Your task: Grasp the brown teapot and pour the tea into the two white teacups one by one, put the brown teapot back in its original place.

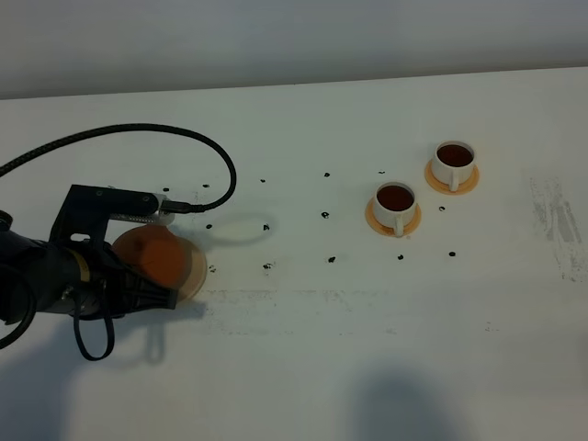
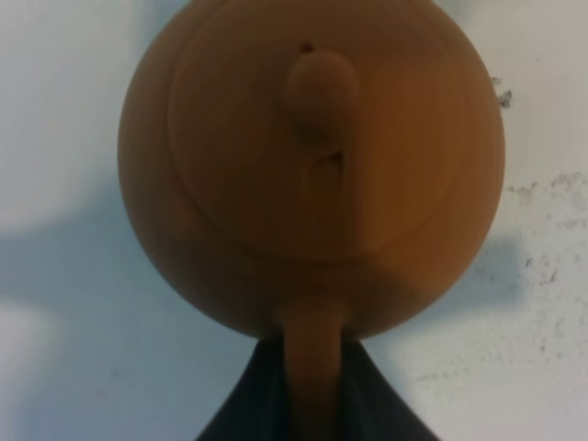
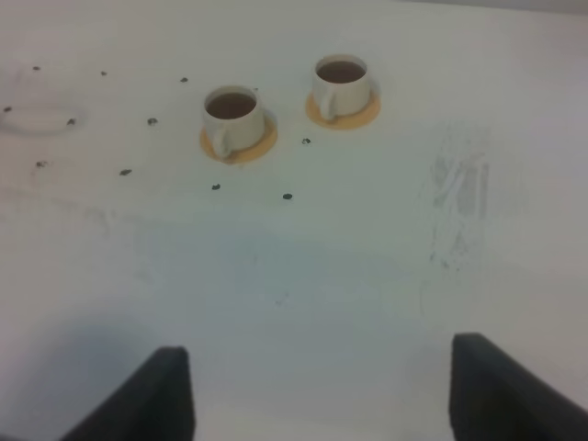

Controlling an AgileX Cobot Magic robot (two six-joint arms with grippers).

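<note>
We see the left gripper [image 2: 312,404] clamped on the handle of the brown teapot [image 1: 158,260], which sits at the left of the white table [image 1: 303,367] over its tan coaster [image 1: 195,268]. Both white teacups [image 1: 396,204] [image 1: 454,162] stand on orange saucers [image 1: 381,220] at the far right, each holding dark tea [image 1: 396,196]. The right gripper [image 3: 317,390] hovers with its jaws spread wide, holding nothing.

Lighting: even, bright, diffuse; white table [image 1: 303,367] slightly washed out. Shadows: soft dark patches cast along the near table edge and beside the brown teapot [image 2: 310,165]. Focus: teapot rendered blurred in the left wrist view; right wrist view mildly soft. Glare: none noted.
</note>
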